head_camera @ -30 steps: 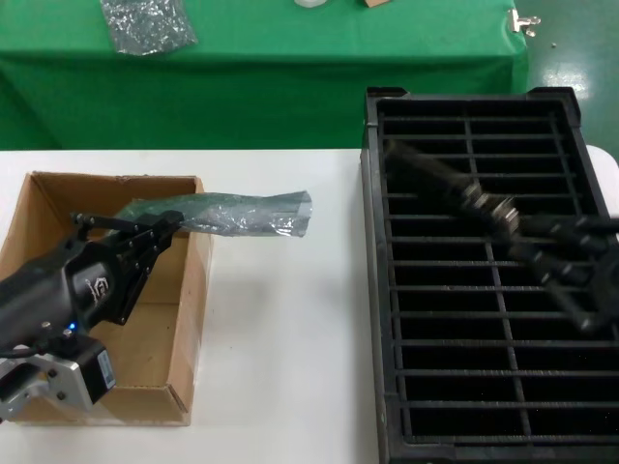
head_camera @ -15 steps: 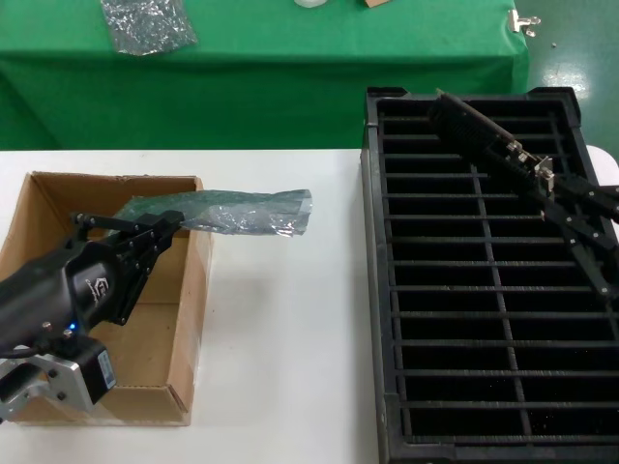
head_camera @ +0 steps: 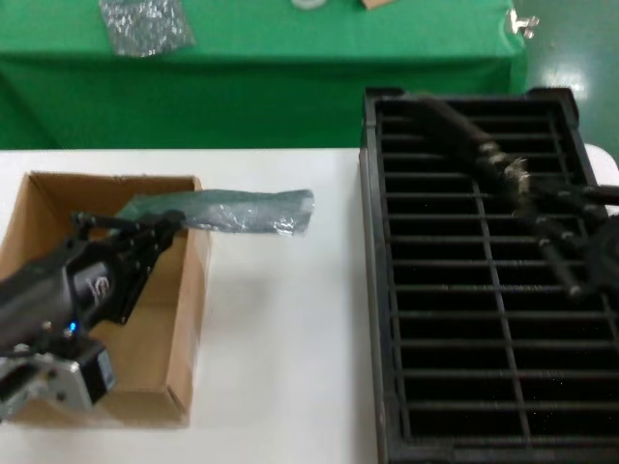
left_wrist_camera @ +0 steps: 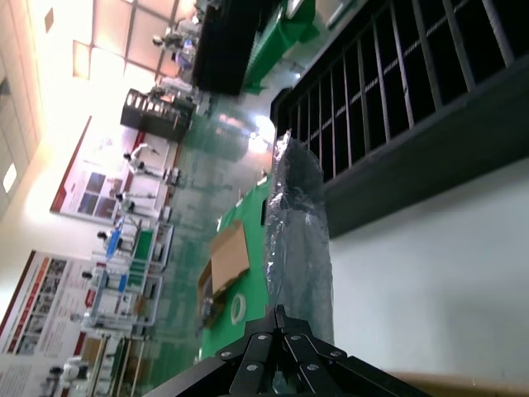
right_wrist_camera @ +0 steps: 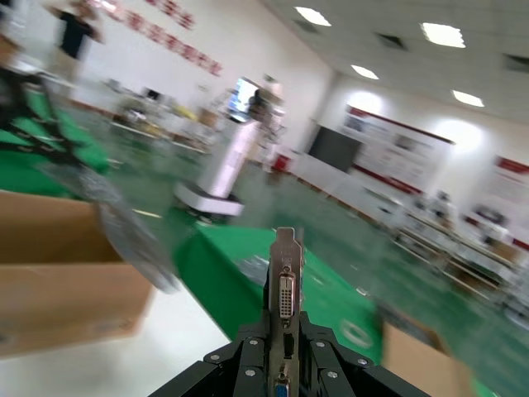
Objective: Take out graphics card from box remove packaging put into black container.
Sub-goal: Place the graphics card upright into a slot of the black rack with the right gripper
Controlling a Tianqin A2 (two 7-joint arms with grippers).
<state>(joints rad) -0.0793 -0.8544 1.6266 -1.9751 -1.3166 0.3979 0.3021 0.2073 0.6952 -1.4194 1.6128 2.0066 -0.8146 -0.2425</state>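
Observation:
My left gripper (head_camera: pixel 162 230) hovers over the far right corner of the brown cardboard box (head_camera: pixel 39 208), shut on one end of the silver-grey packaging (head_camera: pixel 247 211). The packaging sticks out level over the white table and looks flat. In the left wrist view the packaging (left_wrist_camera: pixel 299 223) runs away from the closed fingertips (left_wrist_camera: pixel 279 313). My right gripper (head_camera: pixel 522 193) is above the far half of the black container (head_camera: pixel 372 290), shut on the graphics card (head_camera: pixel 459 130), which points toward the far left corner. The card's silver bracket (right_wrist_camera: pixel 286 277) stands between the right gripper's fingers (right_wrist_camera: pixel 248 351).
A smaller glittery grey bag (head_camera: pixel 145 21) lies on the green table (head_camera: pixel 290 58) behind. The white table (head_camera: pixel 280 338) stretches between box and container. The container's slots (head_camera: pixel 464 358) show nothing inside.
The right gripper has swung the graphics card up and toward the tray's far end, then shifted a little. The left gripper and packaging have stayed put.

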